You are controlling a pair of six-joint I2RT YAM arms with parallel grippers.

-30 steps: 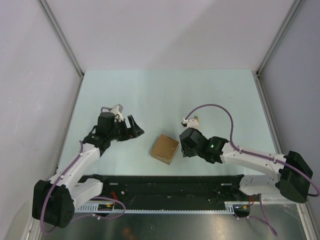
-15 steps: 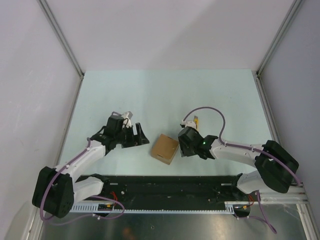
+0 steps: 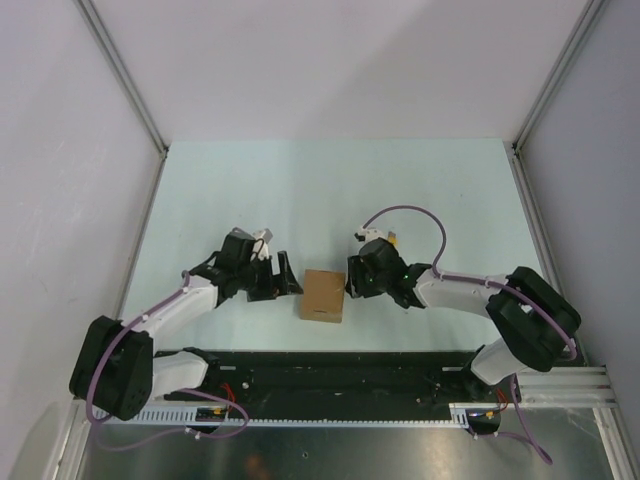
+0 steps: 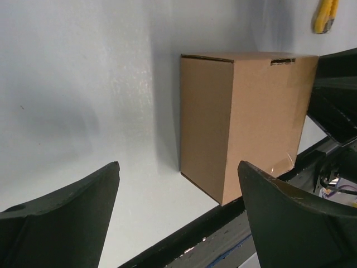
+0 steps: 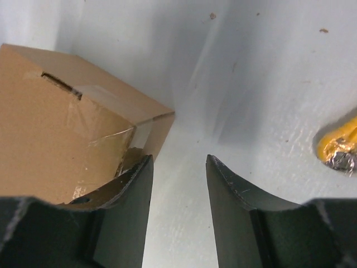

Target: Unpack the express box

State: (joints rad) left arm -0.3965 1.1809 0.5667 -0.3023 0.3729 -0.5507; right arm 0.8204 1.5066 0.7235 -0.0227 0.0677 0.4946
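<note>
The express box (image 3: pixel 323 295), a small plain brown cardboard cube, stands closed on the pale table near the front edge. It shows in the left wrist view (image 4: pixel 245 120) and in the right wrist view (image 5: pixel 67 123), where clear tape crosses its face. My left gripper (image 3: pixel 284 283) is open and empty just left of the box, jaws wide apart. My right gripper (image 3: pixel 352 280) is open and empty; its left finger (image 5: pixel 120 195) lies against the box's right side.
A yellow-and-black utility knife (image 3: pixel 393 240) lies just behind my right wrist; it also shows in the left wrist view (image 4: pixel 325 14) and the right wrist view (image 5: pixel 339 146). The black rail (image 3: pixel 330 365) runs along the table's front edge, close to the box.
Both grippers have closed in on the box from either side. The box has turned from a diagonal pose to square with the table edge and shifted slightly left.
</note>
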